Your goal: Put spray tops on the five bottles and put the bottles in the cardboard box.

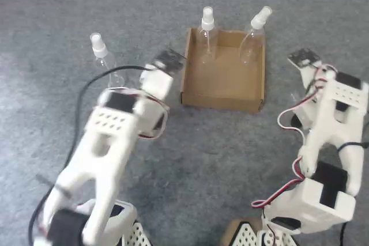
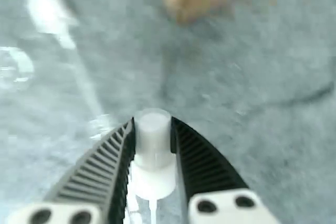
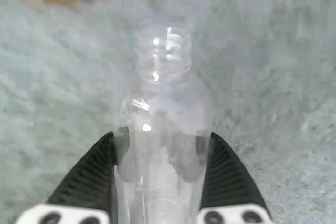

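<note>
The left jaws clench a white spray top (image 2: 153, 142) between them at lower centre, while the right jaws grasp an uncapped clear bottle (image 3: 164, 103) around its body.

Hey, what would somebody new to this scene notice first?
Probably the two capped bottles standing inside the cardboard box at the far middle of the table. Then the left end effector, shut on a white spray top, and the right end effector, shut around the body of a clear uncapped bottle.
</note>
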